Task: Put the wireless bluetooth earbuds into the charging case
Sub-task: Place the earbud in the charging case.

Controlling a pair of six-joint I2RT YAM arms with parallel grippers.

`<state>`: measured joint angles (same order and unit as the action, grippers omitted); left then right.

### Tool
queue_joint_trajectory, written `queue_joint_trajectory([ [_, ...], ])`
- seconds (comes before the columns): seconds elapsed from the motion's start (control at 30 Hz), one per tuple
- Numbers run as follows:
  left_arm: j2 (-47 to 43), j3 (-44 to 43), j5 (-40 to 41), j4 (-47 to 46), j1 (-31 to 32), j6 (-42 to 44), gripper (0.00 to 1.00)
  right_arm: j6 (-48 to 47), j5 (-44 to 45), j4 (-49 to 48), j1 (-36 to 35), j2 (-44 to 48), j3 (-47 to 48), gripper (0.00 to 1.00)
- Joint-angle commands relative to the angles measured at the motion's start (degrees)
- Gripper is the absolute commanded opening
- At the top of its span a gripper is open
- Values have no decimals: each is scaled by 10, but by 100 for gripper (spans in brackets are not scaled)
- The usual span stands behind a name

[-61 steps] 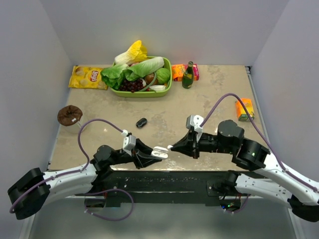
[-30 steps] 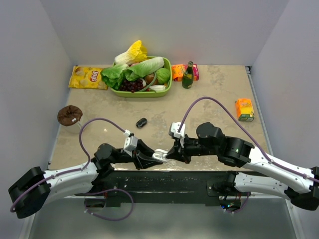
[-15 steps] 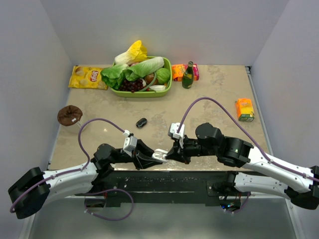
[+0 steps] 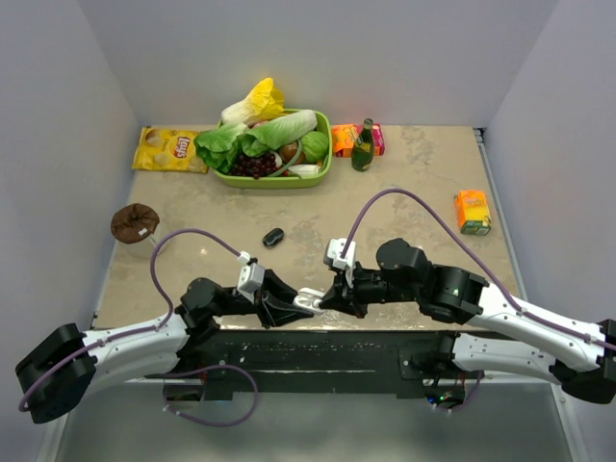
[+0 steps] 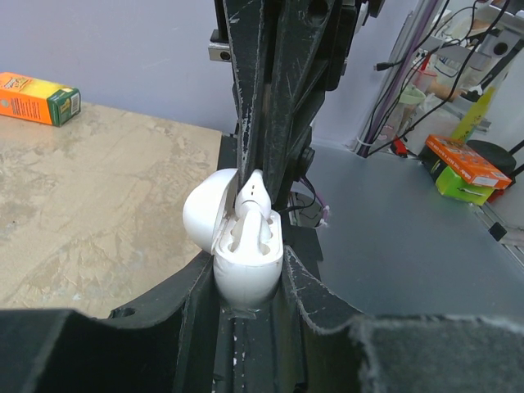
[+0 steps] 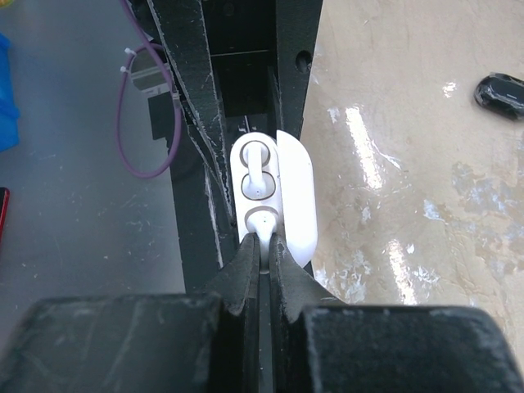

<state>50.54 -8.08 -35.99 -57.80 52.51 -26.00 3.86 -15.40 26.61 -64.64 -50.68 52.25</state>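
Observation:
My left gripper (image 4: 300, 302) is shut on a white charging case (image 4: 310, 298), held with its lid open near the table's front edge. In the left wrist view the case (image 5: 246, 266) sits upright between my fingers. My right gripper (image 4: 329, 295) is shut on a whitish earbud (image 6: 264, 223) and holds its head at the near slot of the case (image 6: 296, 188). A second whitish earbud (image 6: 255, 168) sits in the far slot. The held earbud also shows in the left wrist view (image 5: 252, 192), at the case mouth. No black earbuds are in view.
A small black oval case (image 4: 273, 237) lies on the table behind the grippers and shows in the right wrist view (image 6: 501, 90). A green basket (image 4: 322, 171) of vegetables, a chip bag (image 4: 169, 149), a bottle (image 4: 363, 145), an orange carton (image 4: 472, 211) and a brown object (image 4: 133, 222) stand farther off.
In the last two seconds my right arm has come down and brought the earbud to the case in my left gripper. In the last half second almost nothing has moved.

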Motion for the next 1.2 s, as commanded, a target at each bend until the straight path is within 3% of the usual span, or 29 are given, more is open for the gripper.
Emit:
queue_joint_trajectory([
  [0.0, -15, -22, 0, -34, -1, -2, 0, 5, 13, 3, -6, -7, -1, 0],
  [0.3, -23, -26, 2, -25, -1, 0, 0, 14, 27, 1, -7, -9, -1, 0],
  [0.33, -22, -26, 2, -26, -1, 1, 0, 17, 32, -1, -7, -7, -1, 6],
  [0.5, -18, -26, 2, -28, -1, 0, 0, 21, 43, -2, -7, 0, 3, 16],
  [1.17, -7, -29, 6, -26, -1, 3, 0, 31, 60, -9, -7, 19, 10, 27],
])
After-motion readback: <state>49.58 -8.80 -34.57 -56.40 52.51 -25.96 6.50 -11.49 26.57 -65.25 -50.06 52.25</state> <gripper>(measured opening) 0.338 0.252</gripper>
